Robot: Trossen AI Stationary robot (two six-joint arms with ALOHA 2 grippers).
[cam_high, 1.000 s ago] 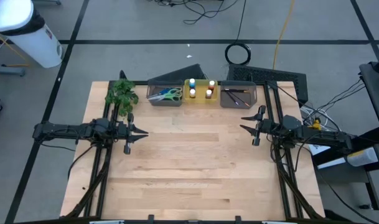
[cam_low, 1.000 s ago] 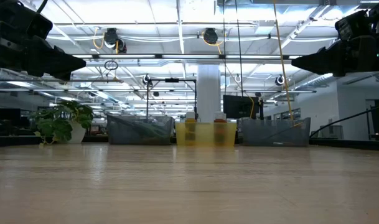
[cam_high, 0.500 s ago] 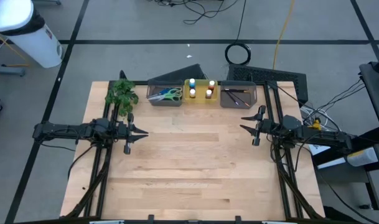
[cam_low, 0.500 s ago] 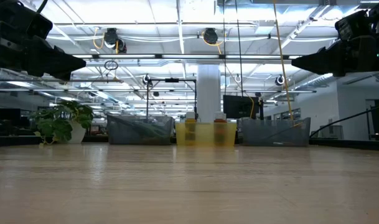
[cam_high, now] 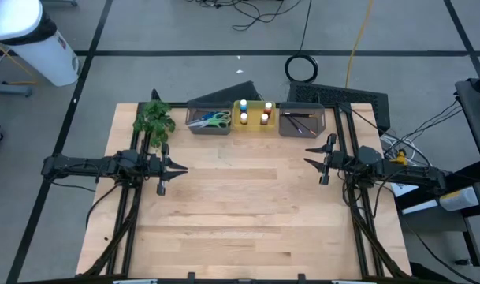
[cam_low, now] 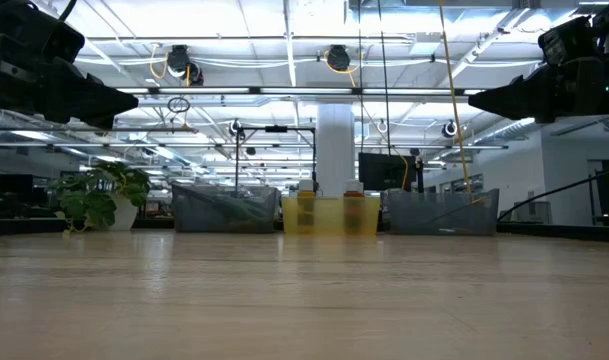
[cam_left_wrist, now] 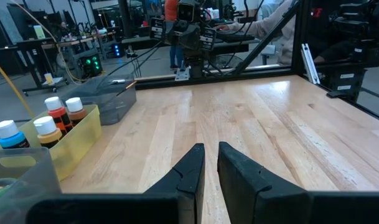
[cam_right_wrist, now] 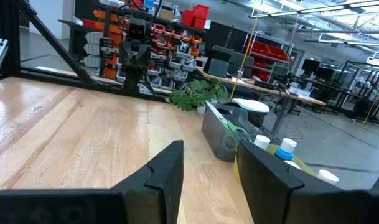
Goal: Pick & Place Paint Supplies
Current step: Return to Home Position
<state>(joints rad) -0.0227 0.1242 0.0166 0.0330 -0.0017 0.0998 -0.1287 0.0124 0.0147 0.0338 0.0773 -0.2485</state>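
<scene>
Nothing has moved since the earlier frames: both arms and all items are seen in the same places.

The desk [cam_high: 247,213] is bare of loose supplies as far as can be seen. Three bins are lined along its far edge, beside the plant [cam_high: 154,118]. The scissors [cam_high: 213,119] are seen in the left grey bin [cam_high: 194,128], the paint bottles [cam_high: 254,110] are stood upright in the yellow bin [cam_high: 254,125], and the thin brushes [cam_high: 299,118] are laid in the right grey bin [cam_high: 321,126]. Sorting is judged complete; only the return of the arms to rest appears left (possibly done already).

The left claw [cam_high: 180,168] is held above the desk's left side, pointed inward, fingers all but closed with only a slim gap, nothing gripped or touched. The right claw [cam_high: 309,156] is held above the right side, facing the left one, fingers parted clearly wider, also empty and clear of the bins.
</scene>
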